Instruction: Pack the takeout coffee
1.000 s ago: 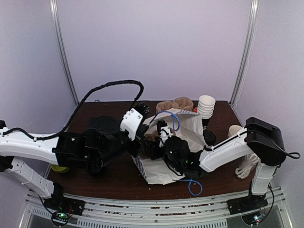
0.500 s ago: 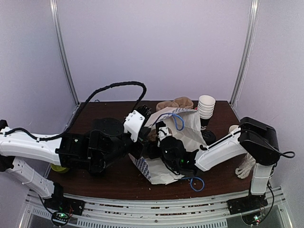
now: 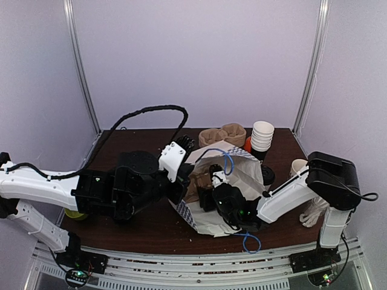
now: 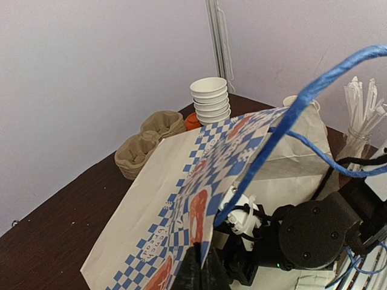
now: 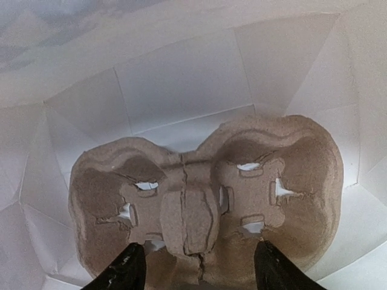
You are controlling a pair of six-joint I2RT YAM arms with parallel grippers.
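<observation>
Your right gripper (image 5: 198, 263) is deep inside the paper bag (image 3: 245, 166). Its fingers are well apart and hold nothing, and the cup carrier (image 5: 242, 175) lies just beyond them. The left gripper (image 4: 199, 275) is closed on the bag's rim. The takeout coffee (image 3: 266, 175) stands outside, upright as far as I can judge, just beside the bag's right wall. The right arm is nearer, but it must first come out of the bag.

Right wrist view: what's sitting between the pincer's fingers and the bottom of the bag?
A brown cardboard cup carrier lies there, inside the white paper bag, past the right pincer. The right wrist view shows it.
</observation>
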